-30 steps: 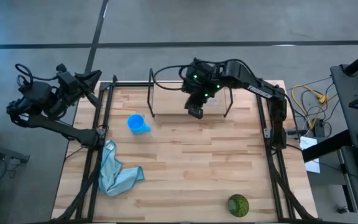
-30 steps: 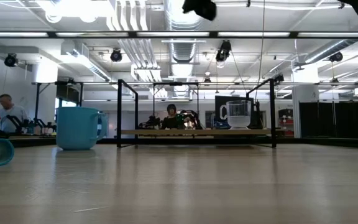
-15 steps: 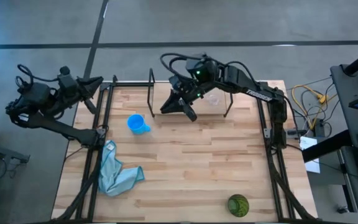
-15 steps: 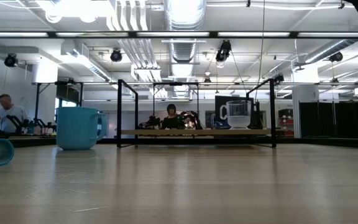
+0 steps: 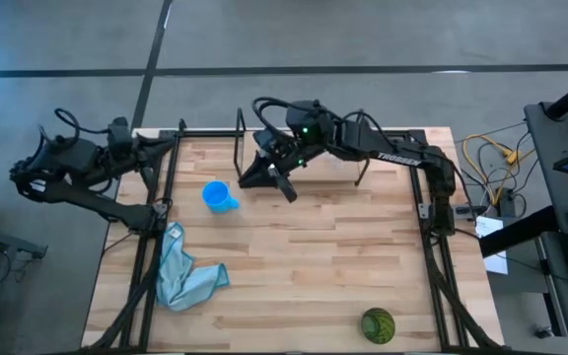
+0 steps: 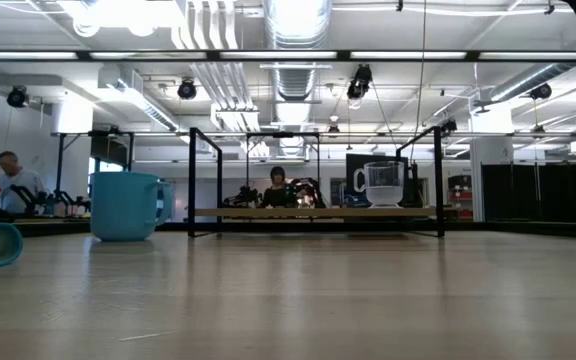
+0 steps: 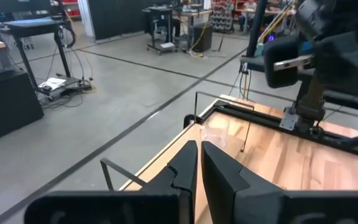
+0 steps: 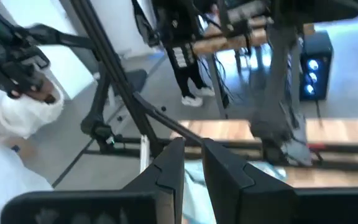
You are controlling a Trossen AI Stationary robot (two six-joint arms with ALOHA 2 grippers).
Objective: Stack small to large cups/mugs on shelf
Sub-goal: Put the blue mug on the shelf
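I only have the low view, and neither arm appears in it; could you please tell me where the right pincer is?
Observer: The right pincer hangs over the table, between the bright blue handled mug and the left end of the low light-wood shelf.
Operator: Thank you. And the larger dark green patterned cup?
Observer: The dark green patterned cup stands near the table's front edge on the right side, far from the shelf.
Operator: Where does the left arm wait?
Observer: The left pincer is by the table's rear left corner.
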